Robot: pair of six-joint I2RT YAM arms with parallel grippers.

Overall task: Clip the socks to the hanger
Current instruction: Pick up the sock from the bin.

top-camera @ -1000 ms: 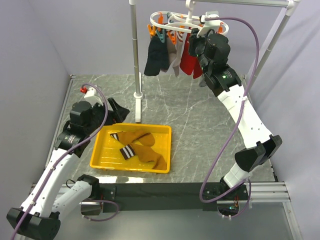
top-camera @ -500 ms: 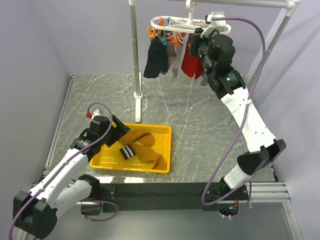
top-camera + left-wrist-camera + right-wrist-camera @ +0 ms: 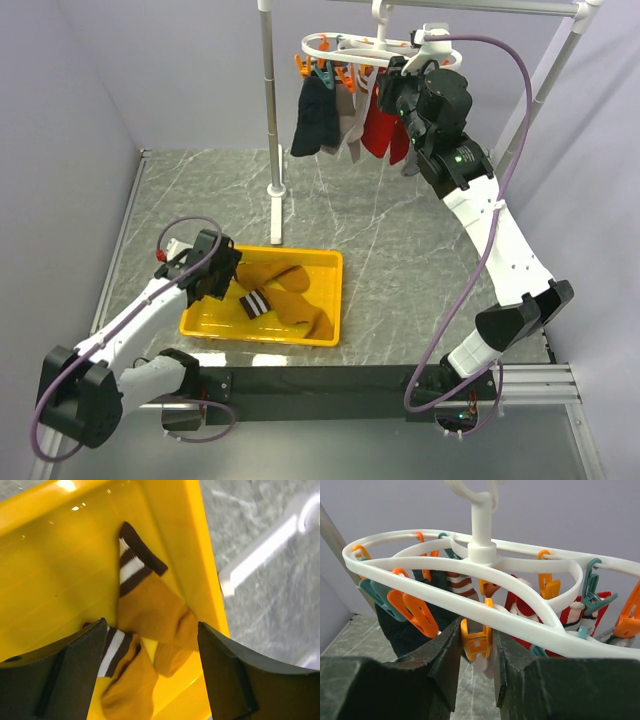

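Observation:
The mustard-brown socks (image 3: pixel 285 297) with striped cuffs lie crumpled in a yellow tray (image 3: pixel 262 338). My left gripper (image 3: pixel 217 275) hovers open over the tray's left part. In the left wrist view the socks (image 3: pixel 150 605) lie below and between its dark fingers (image 3: pixel 55 675), with nothing gripped by the left gripper (image 3: pixel 152 680). The white oval hanger (image 3: pixel 345 45) hangs from the rack's top bar. My right gripper (image 3: pixel 397 82) is up at its ring (image 3: pixel 515 620), shut on an orange clip (image 3: pixel 479 642) squeezed between the right gripper's (image 3: pixel 476 630) jaws.
A dark navy sock (image 3: pixel 312 112), a grey one and a red sock (image 3: pixel 380 125) hang from the hanger's clips. The white rack pole (image 3: pixel 268 120) stands behind the tray on its foot (image 3: pixel 276 215). A slanted rack pole (image 3: pixel 545 85) runs at the right.
My left arm has moved from above the tray's back edge to over its left part and come down, its jaws narrowing a little. The right gripper stays on the clip, barely shifted.

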